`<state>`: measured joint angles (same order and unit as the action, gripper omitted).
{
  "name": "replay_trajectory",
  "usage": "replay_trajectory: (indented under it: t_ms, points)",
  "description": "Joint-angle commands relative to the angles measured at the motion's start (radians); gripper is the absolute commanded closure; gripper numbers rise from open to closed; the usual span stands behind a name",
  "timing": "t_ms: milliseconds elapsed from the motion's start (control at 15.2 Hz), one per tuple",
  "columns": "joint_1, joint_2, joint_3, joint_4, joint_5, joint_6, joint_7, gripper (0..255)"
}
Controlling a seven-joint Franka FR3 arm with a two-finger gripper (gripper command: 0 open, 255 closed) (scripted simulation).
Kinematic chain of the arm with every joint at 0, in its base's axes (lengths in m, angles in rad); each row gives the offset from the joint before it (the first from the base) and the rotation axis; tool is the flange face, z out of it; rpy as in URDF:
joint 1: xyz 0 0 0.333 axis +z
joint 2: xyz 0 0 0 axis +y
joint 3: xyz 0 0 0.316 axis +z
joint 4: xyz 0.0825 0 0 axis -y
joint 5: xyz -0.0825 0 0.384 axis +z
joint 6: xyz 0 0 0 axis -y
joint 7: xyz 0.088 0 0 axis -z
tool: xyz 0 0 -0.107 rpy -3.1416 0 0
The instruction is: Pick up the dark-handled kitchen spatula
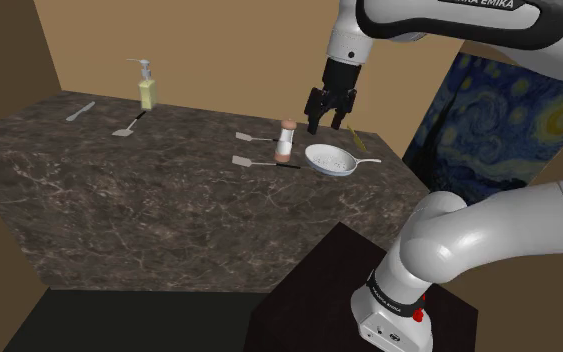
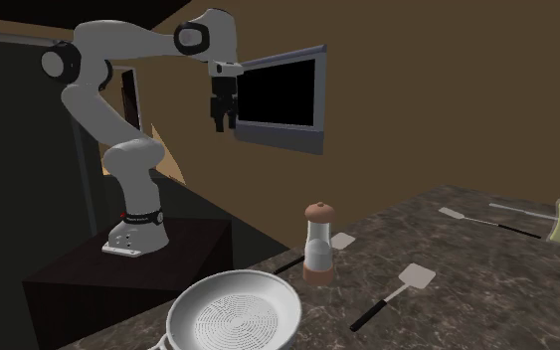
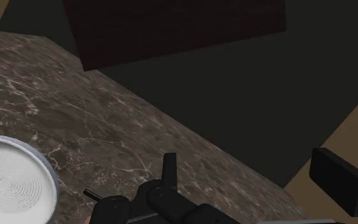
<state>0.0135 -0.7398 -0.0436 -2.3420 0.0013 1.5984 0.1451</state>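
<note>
Shoulder view: pincer (image 1: 327, 127) hangs well above the tabletop (image 1: 119, 200), well short of the sieve (image 1: 331, 159) toward the stand, its jaws standing apart with nothing between them. Spatula (image 1: 259, 162) lies flat on the camera side of the mill (image 1: 286, 140), with its head toward the view's left and its dark handle running toward the sieve. The mill is upright just beside the handle. A second spatula (image 1: 252, 137) lies just behind the mill. A third spatula (image 1: 127, 127), also dark-handled, a grey spatula (image 1: 79, 111) and a soap bottle (image 1: 146, 85) sit well apart at the far left. The sieve is near the tabletop's right edge. The lower-left half of the tabletop is bare. Stand (image 1: 309, 290) is at lower right. Second exterior view: pincer (image 2: 224, 124) is high above the stand (image 2: 98, 283), well clear of everything. Sieve (image 2: 233, 318) is nearest the camera, with the mill (image 2: 317, 242) behind it. The spatula (image 2: 342, 241) lies past the mill near the tabletop (image 2: 486, 288) edge, its handle partly hidden by the mill. The second spatula (image 2: 397, 293) lies in the open to the mill's right. Wrist view: fingers (image 3: 168, 172) are wide apart. The tabletop (image 3: 107, 121) edge runs diagonally, with the sieve (image 3: 12, 184) on it and dark floor and the stand (image 3: 171, 32) beyond.
</note>
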Motion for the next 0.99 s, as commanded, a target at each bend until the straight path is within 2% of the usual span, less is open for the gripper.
replay_trajectory:
  t_ms: [0, 528, 924]
  points:
    - [0.0, 0.0, 0.0, 0.0, 0.0, 0.0, 0.0, 0]
    - [0.02, 0.182, -0.149, -0.026, -0.091, 0.197, -0.31, 0]
    - [0.044, 0.38, -0.248, 0.023, -0.113, 0.342, -0.54, 0]
